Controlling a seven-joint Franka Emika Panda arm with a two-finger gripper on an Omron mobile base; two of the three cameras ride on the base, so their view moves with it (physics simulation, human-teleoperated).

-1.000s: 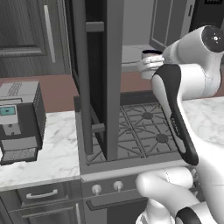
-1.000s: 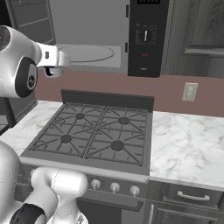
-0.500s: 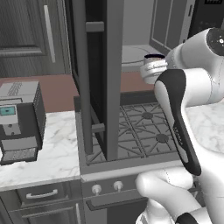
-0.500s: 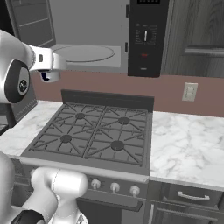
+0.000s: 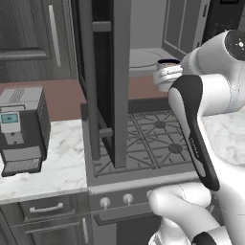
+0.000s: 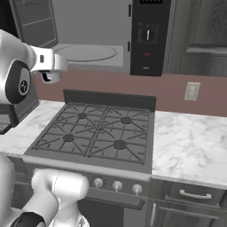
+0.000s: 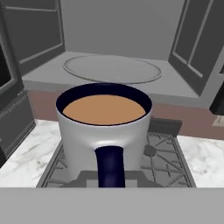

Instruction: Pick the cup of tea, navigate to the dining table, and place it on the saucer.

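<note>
The cup of tea, a grey mug with a dark handle and brown liquid, hangs in the air above the stove, just outside the open microwave. My gripper is shut on it, its fingers showing on both sides of the handle in the hand view. In the left base view the cup sits at the end of the white hand. From the right base view the hand covers most of the cup. The dining table and the saucer are out of view.
The open microwave has a round glass turntable, and its dark door swings out to the left. Below lies a gas stove set in a marble counter. A coffee machine stands on the counter at the left.
The hand with the cup has sunk slightly and drawn back a little from the microwave; the arm's elbow has shifted. Nothing else moved.
</note>
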